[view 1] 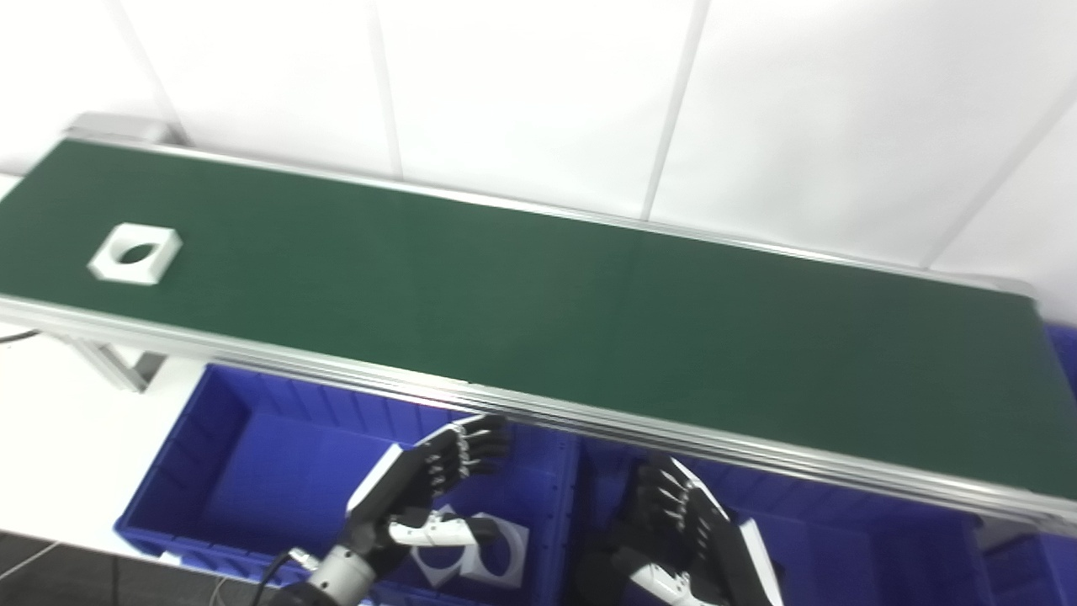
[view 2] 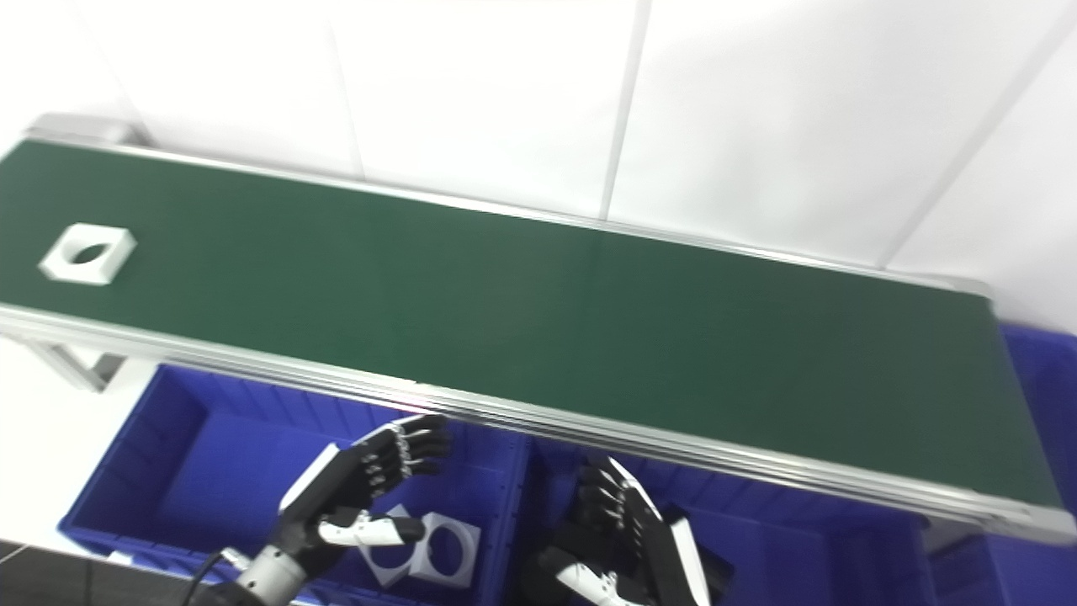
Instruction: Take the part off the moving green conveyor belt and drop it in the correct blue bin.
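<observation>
A white square part with a round hole (view 1: 135,253) lies on the green conveyor belt (view 1: 538,311) at its far left end; it also shows in the right eye view (view 2: 87,253). My left hand (view 1: 429,488) is open and empty, held over the left blue bin (view 1: 252,471) below the belt's near rail. My right hand (view 1: 686,530) is open and empty over the right blue bin (view 1: 841,547). Two white square parts with holes (view 1: 484,551) lie in the left bin under my left hand.
The belt's aluminium near rail (view 1: 589,417) runs above both bins. A metal leg (view 1: 118,366) stands under the belt's left end. White wall panels rise behind the belt. Another blue bin (view 1: 1062,353) shows at the belt's right end.
</observation>
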You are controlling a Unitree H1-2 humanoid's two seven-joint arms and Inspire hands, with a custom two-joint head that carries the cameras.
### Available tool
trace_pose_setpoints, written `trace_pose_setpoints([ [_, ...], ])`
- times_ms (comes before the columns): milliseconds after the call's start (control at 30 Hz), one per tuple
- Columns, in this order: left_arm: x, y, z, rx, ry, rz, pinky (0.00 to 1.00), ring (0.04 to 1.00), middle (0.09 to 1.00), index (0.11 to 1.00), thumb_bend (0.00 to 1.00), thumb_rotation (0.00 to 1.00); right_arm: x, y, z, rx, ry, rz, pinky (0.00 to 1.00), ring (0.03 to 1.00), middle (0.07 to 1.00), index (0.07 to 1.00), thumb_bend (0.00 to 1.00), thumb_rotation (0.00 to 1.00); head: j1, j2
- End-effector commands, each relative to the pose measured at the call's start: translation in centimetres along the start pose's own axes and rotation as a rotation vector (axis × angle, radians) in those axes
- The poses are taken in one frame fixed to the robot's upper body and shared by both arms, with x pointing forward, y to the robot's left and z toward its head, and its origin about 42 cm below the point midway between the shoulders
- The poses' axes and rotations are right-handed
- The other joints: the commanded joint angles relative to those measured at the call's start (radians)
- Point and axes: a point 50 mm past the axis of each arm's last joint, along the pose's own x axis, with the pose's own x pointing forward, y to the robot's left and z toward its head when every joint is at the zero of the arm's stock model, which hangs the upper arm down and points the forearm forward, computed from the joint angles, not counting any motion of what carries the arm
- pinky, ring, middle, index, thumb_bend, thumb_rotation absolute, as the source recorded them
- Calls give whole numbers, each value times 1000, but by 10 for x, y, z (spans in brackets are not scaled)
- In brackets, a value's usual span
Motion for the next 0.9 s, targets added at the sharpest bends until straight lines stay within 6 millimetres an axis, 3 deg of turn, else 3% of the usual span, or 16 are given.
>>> trace_pose_setpoints([
  [0, 8, -4, 7, 24, -72, -15, 775, 810, 812, 821, 1000, 304, 3, -4, 8, 3, -90, -12, 712, 793, 837, 877, 664, 373, 13, -10],
  [200, 10, -10, 0, 18, -72, -17, 782, 813, 813, 817, 1000, 288, 2, -8, 3, 4, -97, -8, 721, 796, 843, 883, 632, 325, 75, -61],
  [567, 17, -15, -13, 9, -64, -11, 793, 808, 810, 807, 1000, 265, 3, -14, -13, 6, -85, -12, 723, 798, 847, 890, 630, 334, 137, -165],
  [867, 21, -15, -17, 10, -87, -18, 761, 797, 800, 798, 1000, 251, 4, -15, -16, 13, -57, -12, 745, 809, 860, 902, 589, 252, 138, -190],
])
